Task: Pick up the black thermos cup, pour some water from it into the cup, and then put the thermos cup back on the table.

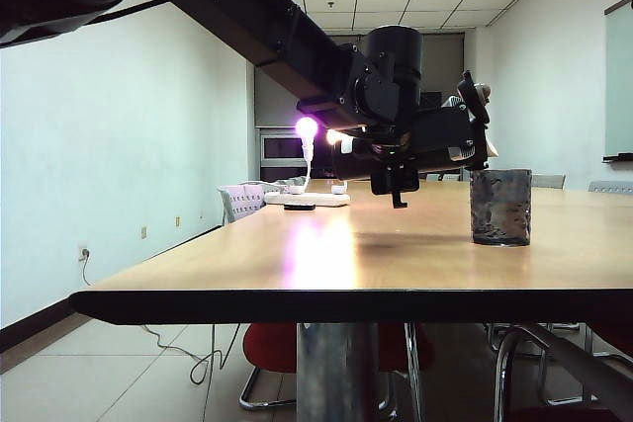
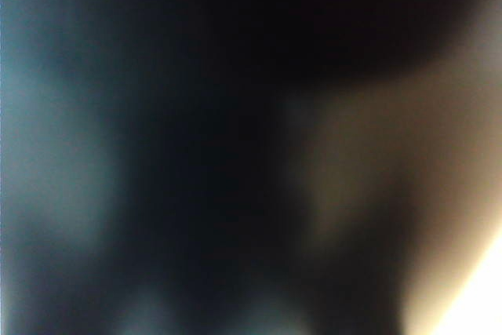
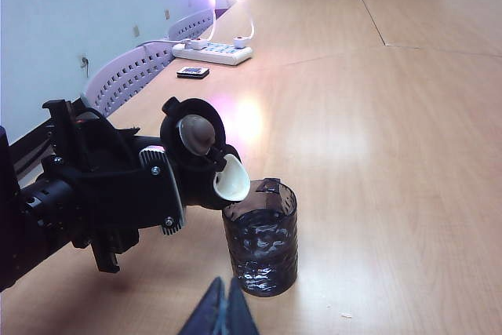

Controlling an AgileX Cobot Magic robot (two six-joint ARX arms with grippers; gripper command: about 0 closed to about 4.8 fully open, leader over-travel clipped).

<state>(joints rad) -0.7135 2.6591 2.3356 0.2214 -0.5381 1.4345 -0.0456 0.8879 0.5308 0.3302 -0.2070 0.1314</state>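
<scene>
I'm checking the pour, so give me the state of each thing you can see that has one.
black thermos cup: held off the table, tipped about level, flip lid open, spout over the tumbler's rim.
grey tumbler: upright on the table.
left tool: shut on the thermos body.
right tool: shut, empty, away from the tumbler.
power strip: lamps plugged in and lit.

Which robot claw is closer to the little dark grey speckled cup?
Left. The left claw holds the tall black thermos flask tipped over the dark grey speckled cup; the right claw, shut, is held well back from the cup.
</scene>
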